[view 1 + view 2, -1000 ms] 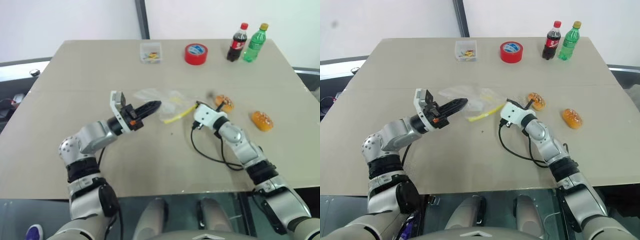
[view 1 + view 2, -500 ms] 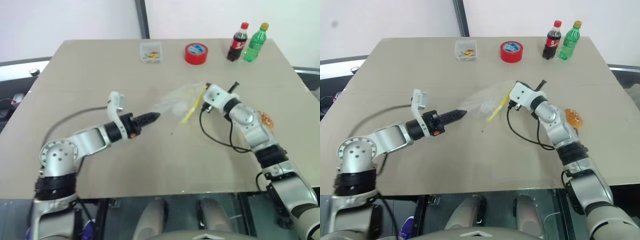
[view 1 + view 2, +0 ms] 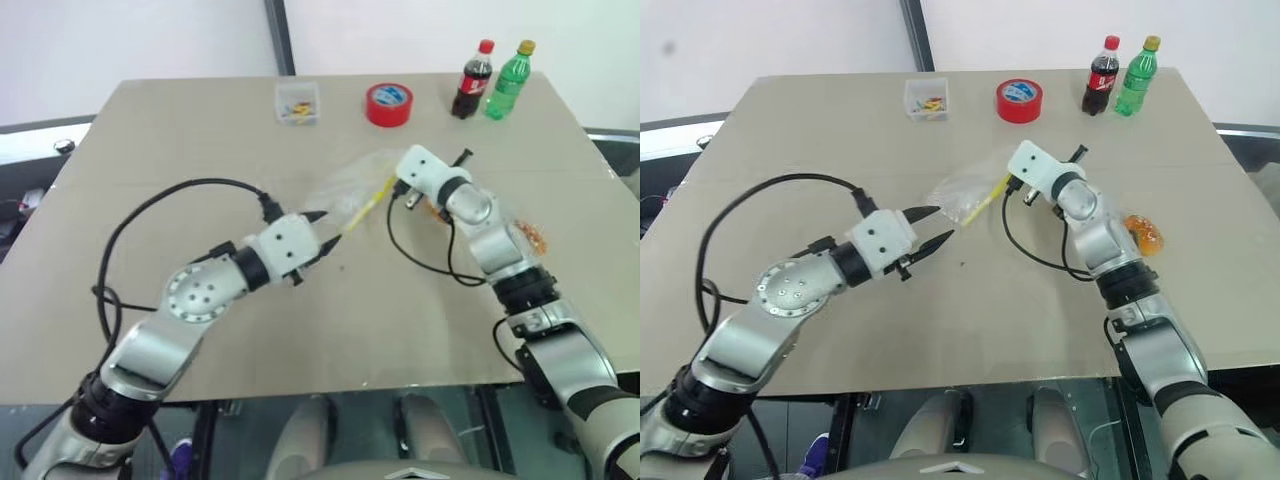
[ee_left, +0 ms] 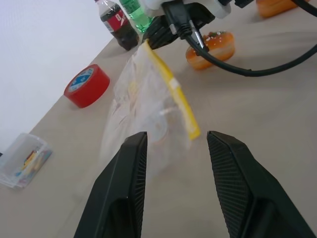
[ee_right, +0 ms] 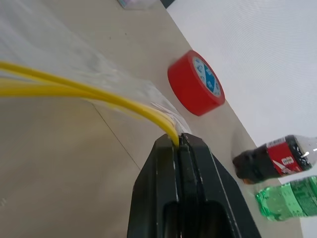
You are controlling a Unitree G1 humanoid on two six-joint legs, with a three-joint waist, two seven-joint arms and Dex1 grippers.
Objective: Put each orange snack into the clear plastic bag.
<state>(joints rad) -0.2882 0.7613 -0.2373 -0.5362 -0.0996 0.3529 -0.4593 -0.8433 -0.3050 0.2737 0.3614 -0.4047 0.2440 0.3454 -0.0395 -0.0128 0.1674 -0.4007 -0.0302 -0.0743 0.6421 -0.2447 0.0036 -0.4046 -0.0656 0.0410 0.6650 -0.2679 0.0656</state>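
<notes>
Clear plastic bag [image 3: 965,193] held up off the counter [image 3: 940,320] near its middle, pinched at one end of the yellow seal strip [image 4: 173,89] by the right pincer [image 5: 177,144], fingers pressed tight together on it. Hung slanting away from that grip toward the left pincer [image 3: 930,228], seal strip along the edge. Left pincer spread partway (black fingers [image 4: 124,188] apart, nothing between them), pointed at the bag's free end and just short of it. One orange snack [image 4: 210,47] lying on the counter right behind the right pincer, pale speckled top up. Second orange snack [image 3: 1143,233] farther toward the counter's right side, partly hidden by the right arm. Neither snack in the bag. Along the far edge: red tape roll [image 3: 1018,99], cola bottle [image 3: 1097,76] and green bottle [image 3: 1133,73] side by side, small clear box [image 3: 926,99] of coloured bits to the left of the tape.
</notes>
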